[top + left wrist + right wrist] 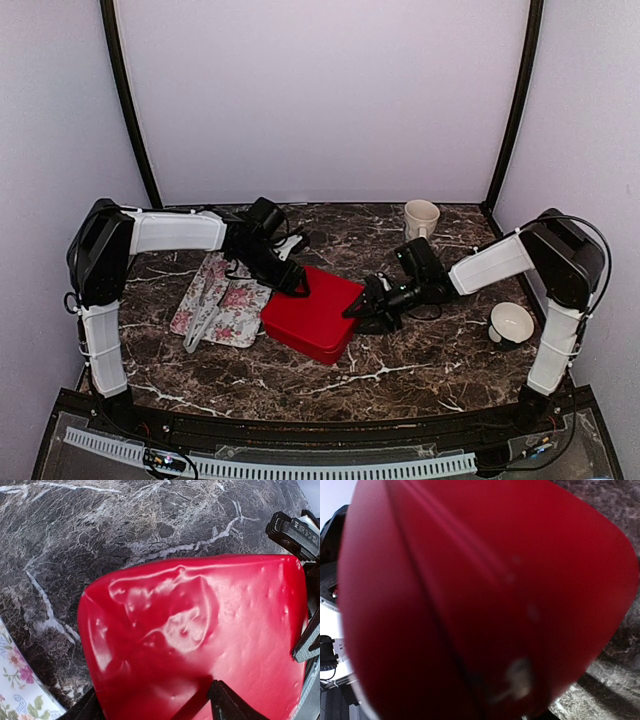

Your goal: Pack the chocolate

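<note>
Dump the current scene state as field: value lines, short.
box: red box, closed, mid-table
chocolate: not visible in any view
left end effector: at the box's far-left edge; grip unclear
right end effector: at the box's right edge; grip unclear
left of box: floral cloth, pale utensil lying on it
back: mug, upright
right: white bowl

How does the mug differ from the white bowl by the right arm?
The mug is taller and narrower, the bowl lower and wider. The mug is cream, the bowl whiter. The mug stands far back on the table, the bowl near its right edge. Both are pale and apart from the red box.
</note>
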Available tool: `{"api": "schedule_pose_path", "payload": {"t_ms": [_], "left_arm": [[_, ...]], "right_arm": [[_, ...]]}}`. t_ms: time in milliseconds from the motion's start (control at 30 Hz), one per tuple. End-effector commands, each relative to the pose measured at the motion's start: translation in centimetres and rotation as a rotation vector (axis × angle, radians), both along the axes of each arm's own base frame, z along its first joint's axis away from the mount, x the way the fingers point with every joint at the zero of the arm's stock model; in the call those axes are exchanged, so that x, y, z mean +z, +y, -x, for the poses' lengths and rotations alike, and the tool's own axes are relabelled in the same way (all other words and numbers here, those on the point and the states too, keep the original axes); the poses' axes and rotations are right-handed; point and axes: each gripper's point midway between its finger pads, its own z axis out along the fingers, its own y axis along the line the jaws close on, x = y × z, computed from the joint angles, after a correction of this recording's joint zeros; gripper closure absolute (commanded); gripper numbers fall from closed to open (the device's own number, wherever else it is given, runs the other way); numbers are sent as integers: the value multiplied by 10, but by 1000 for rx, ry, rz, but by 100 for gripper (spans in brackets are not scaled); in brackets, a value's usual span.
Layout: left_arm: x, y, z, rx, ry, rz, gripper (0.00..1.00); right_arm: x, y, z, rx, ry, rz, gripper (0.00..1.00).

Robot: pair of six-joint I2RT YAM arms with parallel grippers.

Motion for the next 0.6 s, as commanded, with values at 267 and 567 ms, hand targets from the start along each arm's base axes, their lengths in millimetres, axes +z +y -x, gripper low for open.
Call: {"api": "schedule_pose_path", "payload": {"t_ms": [267,567], "left_arm": [[9,-4,30,-18,62,-11,18],[76,26,3,110,-110,41,17]], "right_arm": [[-38,-14,9,25,-47,115,65],[-45,-19,11,17,-35,141,67]]}}
